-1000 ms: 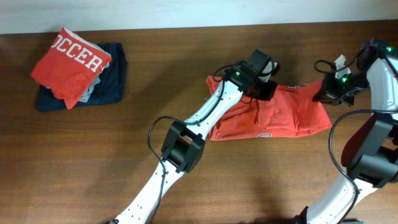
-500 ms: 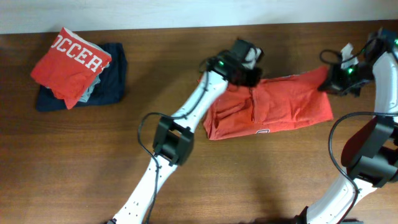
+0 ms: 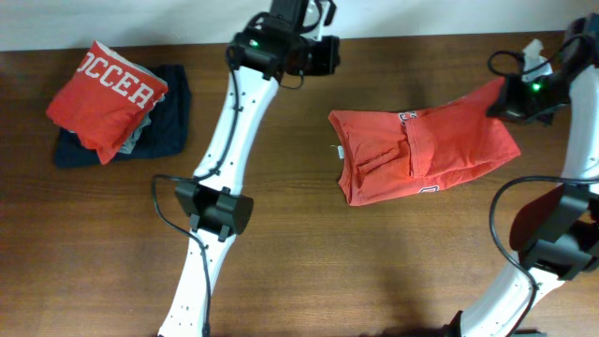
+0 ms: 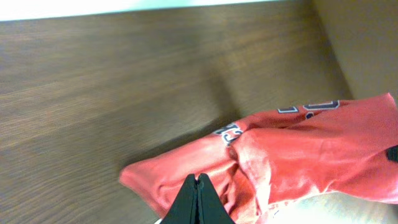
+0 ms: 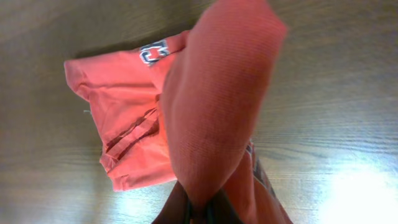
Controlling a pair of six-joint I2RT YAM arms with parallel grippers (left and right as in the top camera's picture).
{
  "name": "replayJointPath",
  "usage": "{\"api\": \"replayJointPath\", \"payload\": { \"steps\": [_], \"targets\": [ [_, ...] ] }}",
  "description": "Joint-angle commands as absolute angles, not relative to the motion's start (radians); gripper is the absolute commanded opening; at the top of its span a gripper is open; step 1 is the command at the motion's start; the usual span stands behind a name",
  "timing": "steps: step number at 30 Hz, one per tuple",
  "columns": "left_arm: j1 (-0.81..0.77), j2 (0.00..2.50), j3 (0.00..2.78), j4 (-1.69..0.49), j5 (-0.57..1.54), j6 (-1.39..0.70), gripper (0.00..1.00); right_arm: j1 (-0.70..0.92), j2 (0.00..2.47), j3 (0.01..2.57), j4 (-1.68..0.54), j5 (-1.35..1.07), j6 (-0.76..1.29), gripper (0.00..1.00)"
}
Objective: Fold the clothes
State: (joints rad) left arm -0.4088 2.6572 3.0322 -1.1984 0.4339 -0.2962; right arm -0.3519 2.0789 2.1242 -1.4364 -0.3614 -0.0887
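T-shirt [image 3: 421,154] right of centre on table [image 3: 281,262], bunched, long axis running left-right. Left end flat on the wood. Far-right corner raised off it, pinched in right gripper [image 3: 510,98] near the table's right edge. Left gripper [image 3: 328,54] behind and left of T-shirt, over the table's far edge, clear of the cloth. Far-left corner of table: folded shirt [image 3: 105,94] lying tilted on another folded garment [image 3: 170,122], lower one sticking out right and front. Stack well apart from T-shirt, left arm [image 3: 229,140] crossing the gap between.
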Motion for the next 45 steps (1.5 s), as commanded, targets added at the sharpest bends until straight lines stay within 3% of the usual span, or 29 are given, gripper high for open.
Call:
{"api": "replayJointPath", "payload": {
  "steps": [1,16,29,45],
  "targets": [
    [-0.377,2.638,3.037,-1.258,0.388,-0.236,0.01,-0.258,2.067,2.148,-1.429,-0.297,-0.068,0.04],
    [-0.305,2.638,3.037,-1.488,0.038,-0.229,0.0,0.076,2.197,2.147,-1.373,-0.175,0.059,0.04],
    [-0.26,2.638,3.037,-1.501,0.029,-0.229,0.0,0.259,2.297,2.147,-1.347,-0.177,0.095,0.04],
    [-0.259,2.638,3.037,-1.504,0.028,-0.229,0.01,0.36,2.32,2.143,-1.343,-0.175,0.141,0.04]
  ]
}}
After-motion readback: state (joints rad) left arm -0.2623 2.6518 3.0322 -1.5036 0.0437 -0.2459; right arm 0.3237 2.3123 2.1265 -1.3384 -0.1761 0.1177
